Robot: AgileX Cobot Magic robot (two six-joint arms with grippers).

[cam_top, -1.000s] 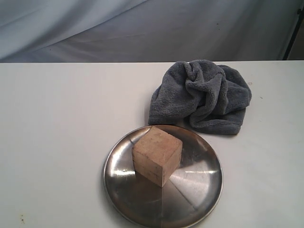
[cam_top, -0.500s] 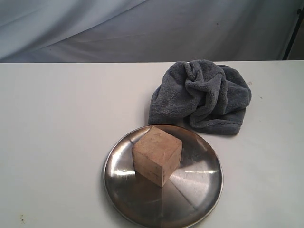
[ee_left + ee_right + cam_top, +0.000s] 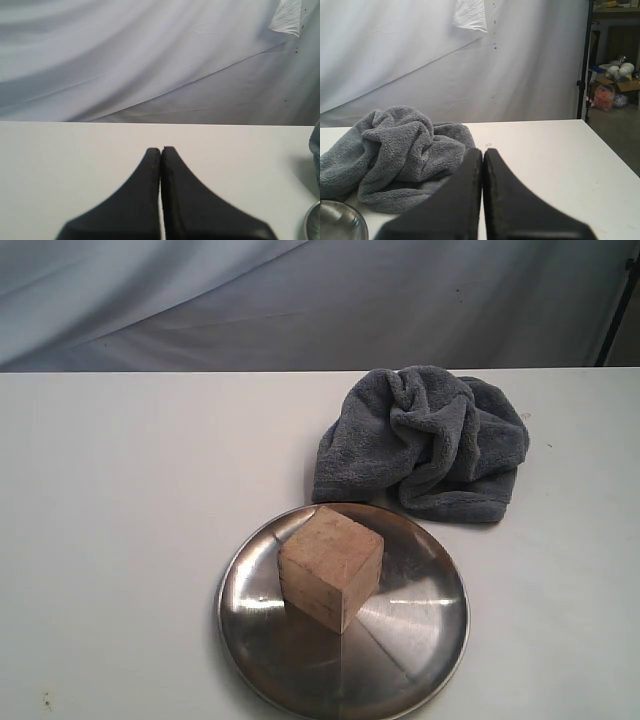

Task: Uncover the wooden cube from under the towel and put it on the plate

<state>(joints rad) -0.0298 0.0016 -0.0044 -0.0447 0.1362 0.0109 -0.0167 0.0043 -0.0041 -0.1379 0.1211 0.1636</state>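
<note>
From the exterior view, the wooden cube (image 3: 331, 566) sat on the plate (image 3: 420, 640), a little off centre, one corner turned toward the camera. The towel (image 3: 425, 445) lay bunched in a heap just behind the plate; I could not tell whether its near hem touched the rim. Neither arm showed in that view. To my eye the job looked finished.

In the left wrist view, the left gripper (image 3: 161, 150) had its two dark fingers pressed together with nothing between them, hanging over bare tabletop.

In the right wrist view, the right gripper (image 3: 483, 151) was pinched closed and empty too, with the towel and a sliver of the plate just beyond it.

What could spoil it, I thought, was that right arm. It sat close to the cloth, and a careless sweep could drag the towel into the plate. The steel looked slick, so a knock on the rim might send the cube sliding off.

The table (image 3: 130, 490) was plain matt white with a few small specks. A pale draped sheet (image 3: 300, 300) hung behind it. Past a dark pole (image 3: 585, 65) in the right wrist view, there were cardboard boxes (image 3: 615, 85) and clutter.
</note>
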